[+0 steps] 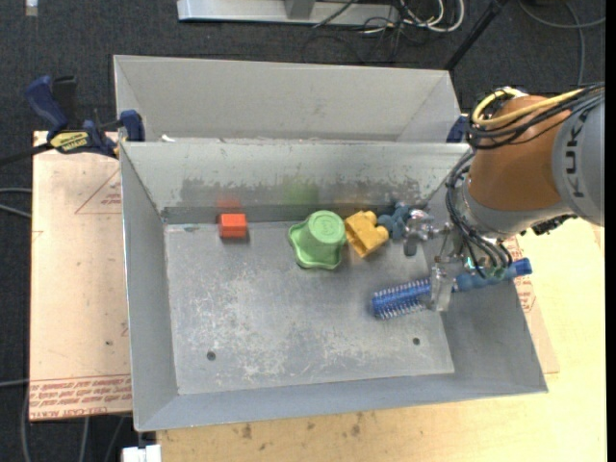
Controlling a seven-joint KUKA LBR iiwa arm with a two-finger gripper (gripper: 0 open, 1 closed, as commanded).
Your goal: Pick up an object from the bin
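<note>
Camera view, looking down into the grey bin: the arm comes in from 3 o'clock, its orange-covered wrist hanging over the bin's right wall with cables trailing beneath it. The claw is down low at the right side of the floor, and it sits right at the middle of a blue toothed piece, comb-like, raised off the floor and slightly tilted. Claw and blue piece look to be touching there. Whether the claw is open, closed or gripping, I cannot tell from this angle; the wrist and cables crowd the spot.

Across the floor, at 12 o'clock near the back wall, a green cup-shaped thing with a scalloped rim stands mouth down. Just beside it, at its 3 o'clock and touching it, is a chunky yellow piece. A small blue-grey lump lies just beyond the yellow one, close to the arm's cables. Well apart from all that, at 10 o'clock against the back wall, a small orange-red block sits alone.
</note>
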